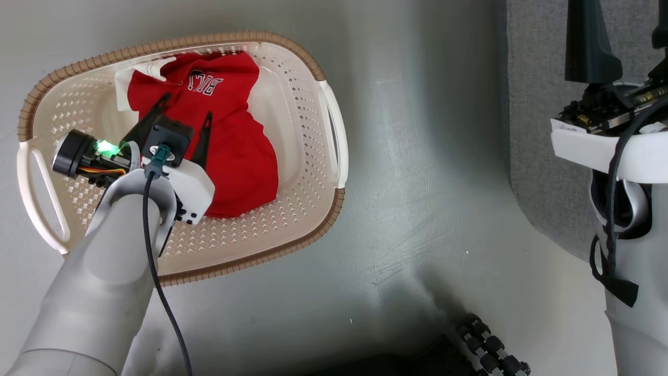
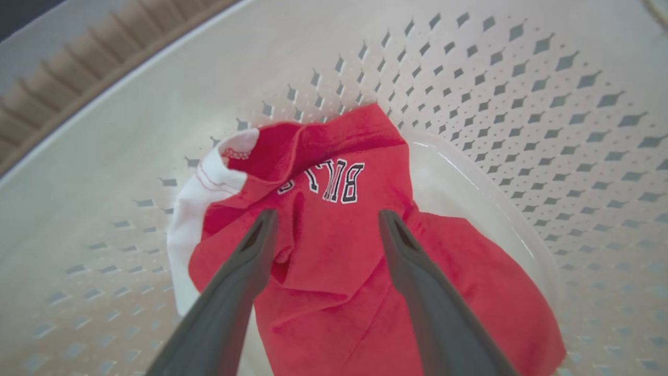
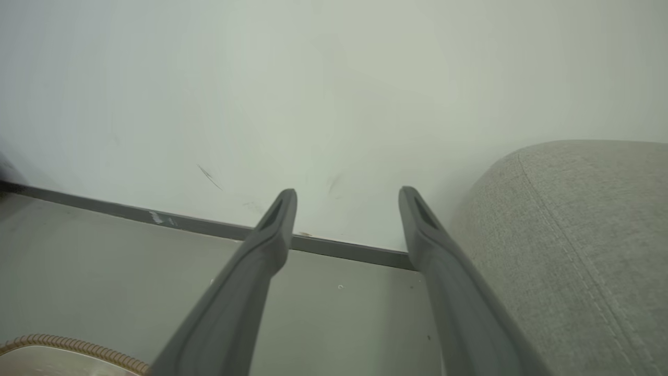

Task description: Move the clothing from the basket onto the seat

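A red shirt, the clothing (image 1: 235, 156) with a white collar and white lettering, lies crumpled in the cream basket (image 1: 308, 172) on the floor at the left. My left gripper (image 1: 187, 108) hangs open just above the clothing (image 2: 334, 271), one finger on each side of a fold below the lettering, inside the basket (image 2: 522, 104). Nothing sits between its fingers. My right gripper (image 1: 626, 31) is open and empty at the upper right, beside the grey-green seat (image 1: 532, 130). In the right wrist view this gripper (image 3: 347, 196) points at the wall, with the seat (image 3: 574, 235) to its right.
Grey floor (image 1: 417, 209) separates the basket from the seat. A pale wall with a dark baseboard (image 3: 156, 219) stands behind. A bit of the basket's brown rim (image 3: 68, 344) shows at the lower left. Part of my dark wheeled base (image 1: 490, 350) is at the bottom.
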Controlling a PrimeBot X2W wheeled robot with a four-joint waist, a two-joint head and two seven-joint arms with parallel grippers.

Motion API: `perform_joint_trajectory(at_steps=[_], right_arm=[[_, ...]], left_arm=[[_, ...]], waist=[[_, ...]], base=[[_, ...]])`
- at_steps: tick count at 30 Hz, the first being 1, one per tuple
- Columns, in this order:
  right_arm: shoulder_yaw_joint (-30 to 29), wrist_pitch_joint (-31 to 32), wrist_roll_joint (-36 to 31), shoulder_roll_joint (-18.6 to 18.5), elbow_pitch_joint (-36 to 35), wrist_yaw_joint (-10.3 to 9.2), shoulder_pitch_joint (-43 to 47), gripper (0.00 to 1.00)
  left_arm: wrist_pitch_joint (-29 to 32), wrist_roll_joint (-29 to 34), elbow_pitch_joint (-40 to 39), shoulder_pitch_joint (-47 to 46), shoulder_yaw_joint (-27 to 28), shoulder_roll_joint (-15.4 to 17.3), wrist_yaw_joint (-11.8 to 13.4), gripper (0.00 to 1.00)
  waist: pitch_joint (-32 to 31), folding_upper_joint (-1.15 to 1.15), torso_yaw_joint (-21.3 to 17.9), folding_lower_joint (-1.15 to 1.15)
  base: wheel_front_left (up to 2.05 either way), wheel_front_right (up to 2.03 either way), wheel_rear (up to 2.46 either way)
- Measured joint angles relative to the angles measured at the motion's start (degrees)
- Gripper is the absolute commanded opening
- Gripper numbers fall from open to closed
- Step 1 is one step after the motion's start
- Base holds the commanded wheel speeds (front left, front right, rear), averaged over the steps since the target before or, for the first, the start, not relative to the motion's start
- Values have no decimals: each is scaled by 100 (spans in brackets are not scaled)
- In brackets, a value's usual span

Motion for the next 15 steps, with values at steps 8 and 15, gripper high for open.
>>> perform_joint_trajectory(at_steps=[8, 15], right_arm=[[11, 0, 0, -3, -35, 0, -53, 100], [12, 0, 11, -4, -40, 0, -150, 100]], left_arm=[[-20, 30, 234, -292, 62, 9, 169, 100], [-36, 56, 449, -422, 60, -12, 253, 77]], waist=[[160, 0, 13, 0], [253, 0, 16, 0]], base=[[0, 0, 0], [0, 0, 0]])
